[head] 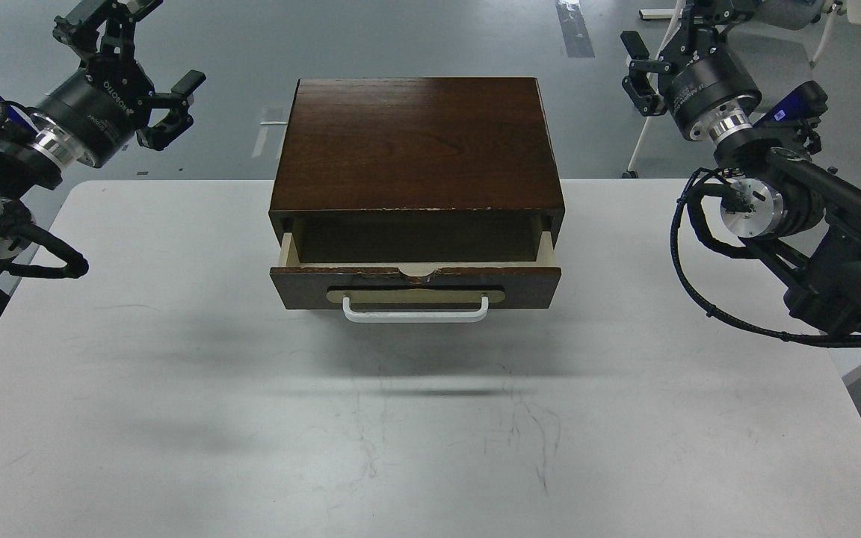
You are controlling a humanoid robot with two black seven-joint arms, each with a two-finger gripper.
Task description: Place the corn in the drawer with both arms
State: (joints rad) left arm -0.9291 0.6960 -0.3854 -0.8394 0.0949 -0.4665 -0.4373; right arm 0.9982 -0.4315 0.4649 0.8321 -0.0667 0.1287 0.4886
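- Both arms moving at the sides: left gripper (pixel 148 71) raised left of the chest (pixel 415 142), fingers spread apart, holding nothing.
- Right gripper (pixel 662 52) raised right of the chest, fingers look apart and empty, tips partly cut off at the frame top.
- Drawer (pixel 415 286) pulled partway out, white handle (pixel 415 310) facing forward, visible slice of the interior bare.
- Corn not visible anywhere: not on the table (pixel 176 388), not in either gripper; could lie deeper in the drawer under the chest top, cannot tell.
- Judged step: either pre-pick or deposit done with the drawer left to close.
- Next move needs the corn located first; if already inside, push the drawer front shut squarely.
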